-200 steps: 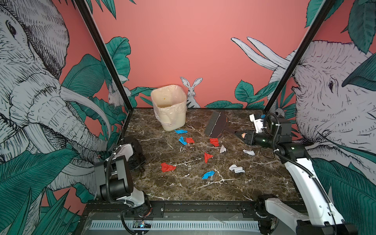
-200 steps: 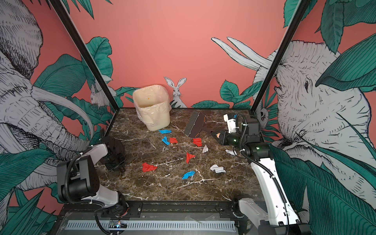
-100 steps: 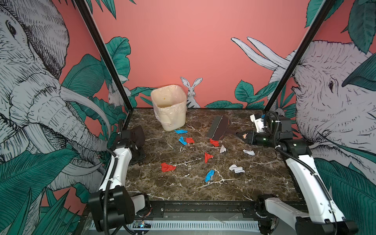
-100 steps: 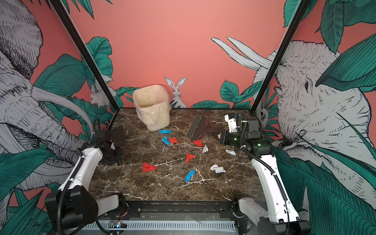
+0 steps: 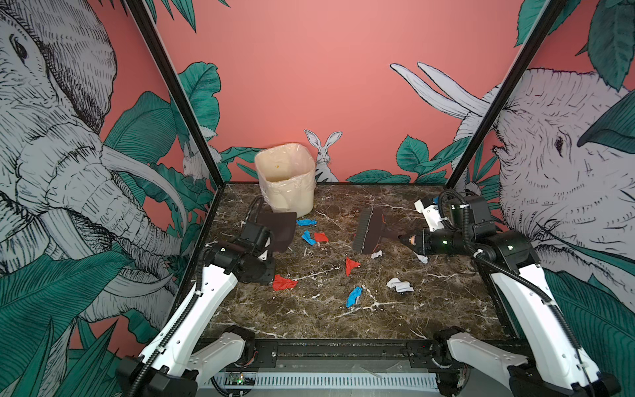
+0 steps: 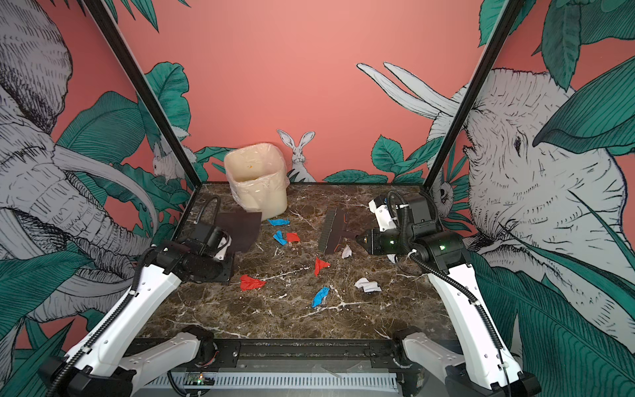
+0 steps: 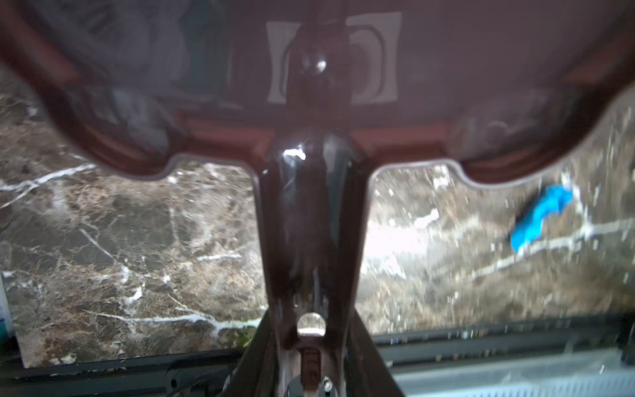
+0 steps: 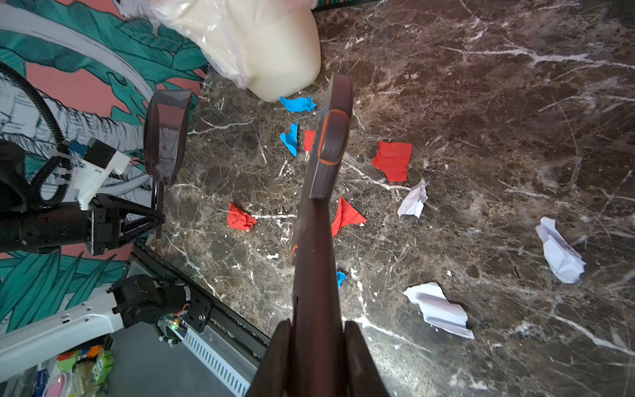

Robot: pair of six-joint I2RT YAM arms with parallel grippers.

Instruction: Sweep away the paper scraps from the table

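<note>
Several red, blue and white paper scraps lie across the middle of the table (image 5: 443, 309): several of each colour. My left gripper (image 5: 265, 248) is shut on the handle of a dark brown dustpan (image 5: 279, 229), which is tilted up near the bin; the left wrist view shows its handle (image 7: 309, 223) between my fingers (image 7: 254, 357). My right gripper (image 5: 407, 239) is shut on the handle of a dark brush (image 5: 369, 230), its head among the far scraps. A red scrap (image 8: 393, 160) and a white scrap (image 8: 412, 201) lie beside the brush (image 8: 326, 154).
A cream plastic-lined bin (image 5: 287, 178) stands at the back left of the table, just behind the dustpan. Black frame posts rise at both far corners. A black rail (image 5: 343, 350) runs along the near edge, between the two arm bases.
My left arm has swung out from the left edge and carried the dustpan right, to beside the bin. The brush has come slightly nearer and stands over a red scrap.
</note>
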